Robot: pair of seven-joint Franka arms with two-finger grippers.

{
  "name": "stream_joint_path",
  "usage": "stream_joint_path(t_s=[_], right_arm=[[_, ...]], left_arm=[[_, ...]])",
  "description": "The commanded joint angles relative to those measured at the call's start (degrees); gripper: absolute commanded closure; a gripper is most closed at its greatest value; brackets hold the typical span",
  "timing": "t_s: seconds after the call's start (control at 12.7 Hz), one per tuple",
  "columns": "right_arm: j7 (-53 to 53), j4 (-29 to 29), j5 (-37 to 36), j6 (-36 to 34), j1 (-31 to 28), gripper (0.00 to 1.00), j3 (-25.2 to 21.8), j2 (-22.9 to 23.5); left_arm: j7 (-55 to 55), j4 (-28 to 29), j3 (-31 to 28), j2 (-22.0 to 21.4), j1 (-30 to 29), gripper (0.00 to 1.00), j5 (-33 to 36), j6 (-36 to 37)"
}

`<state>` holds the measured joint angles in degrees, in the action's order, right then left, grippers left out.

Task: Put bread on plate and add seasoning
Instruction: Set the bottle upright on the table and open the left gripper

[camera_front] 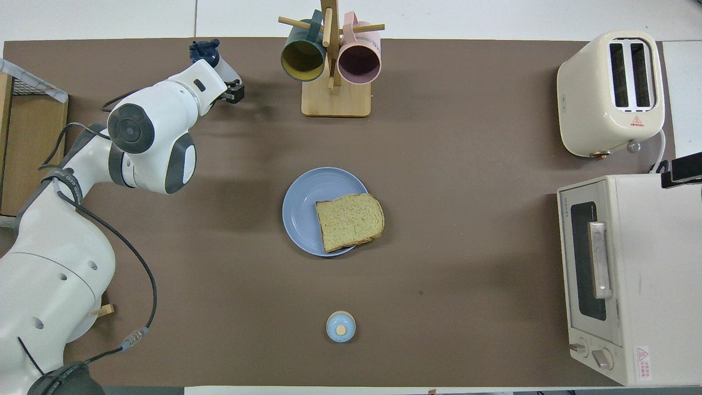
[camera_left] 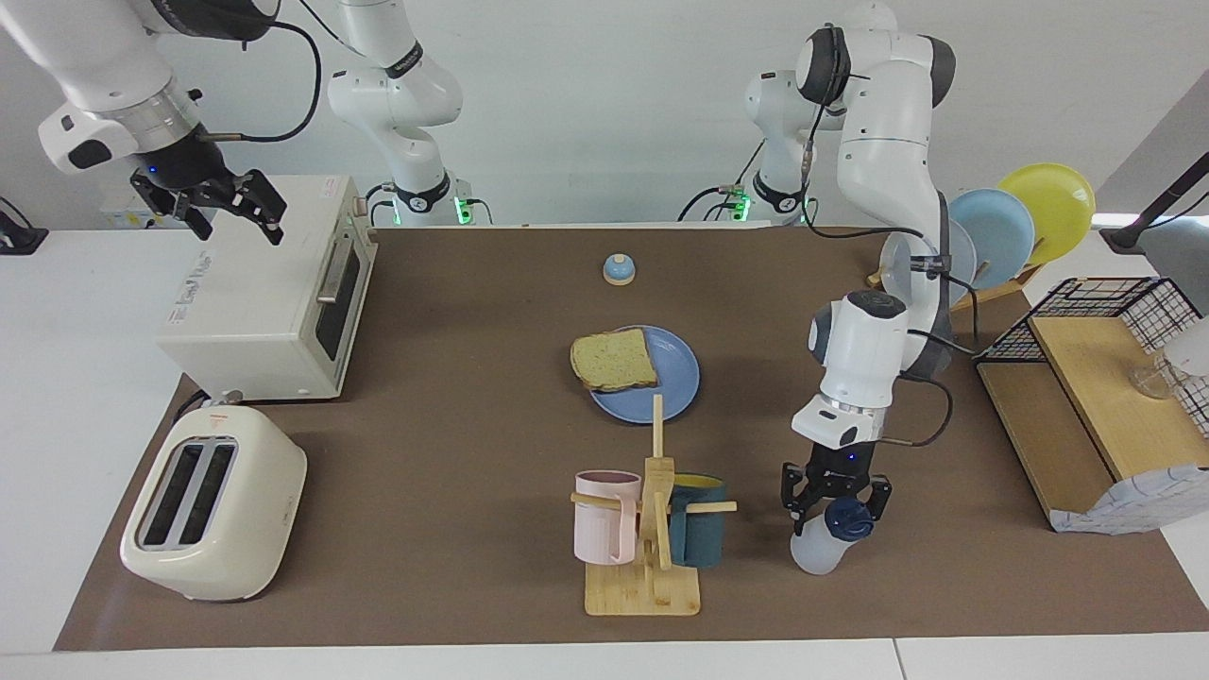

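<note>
Your right gripper [camera_left: 231,203] waits with fingers spread over the toaster oven [camera_left: 269,293]. Mid-table the bread [camera_left: 615,360] lies on the plate [camera_left: 675,392], overhanging the rim toward the right arm's end, so that step looks done. Seasoning step is in hand: your left gripper [camera_left: 835,499] sits low around the cap end of the seasoning [camera_left: 831,538], which stands beside the mug rack [camera_left: 652,529]. Whether the fingers have clamped it, I cannot tell. Next: check the grip; if the pour is still to come, lift, carry over the bread, tip; if it is being put back, open fully, back away, leave it standing.
</note>
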<state>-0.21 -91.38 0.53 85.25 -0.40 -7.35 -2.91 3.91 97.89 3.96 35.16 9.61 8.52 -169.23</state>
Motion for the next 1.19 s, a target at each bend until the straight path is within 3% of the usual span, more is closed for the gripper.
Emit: stream_joint_path(t_s=[0.0,0.16,0.32,0.63,1.11], right_arm=[[-0.41,-1.17,-0.35,0.18,-0.3,0.0,0.32,-1.05],[-0.41,-1.17,-0.35,0.09,-0.39,0.0,0.32,-1.05],[-0.41,-1.17,-0.35,0.18,-0.3,0.0,0.32,-1.05],[-0.41,-1.17,-0.35,0.18,-0.3,0.0,0.32,-1.05],[-0.41,-1.17,-0.35,0.18,-0.39,0.0,0.32,-1.05]], left_arm=[[-0.83,0.81,0.0,-0.71,0.15,0.0,-0.88,0.74],[-0.66,0.9,0.0,-0.88,0.15,0.0,-0.88,1.61],[-0.92,1.33,0.0,-3.33,-0.37,0.0,-0.88,6.95],[-1.18,3.97,0.0,-12.38,-0.46,0.0,-0.88,20.04],[-2.77,2.92,-0.18,-23.89,-0.99,0.0,-1.05,42.45]])
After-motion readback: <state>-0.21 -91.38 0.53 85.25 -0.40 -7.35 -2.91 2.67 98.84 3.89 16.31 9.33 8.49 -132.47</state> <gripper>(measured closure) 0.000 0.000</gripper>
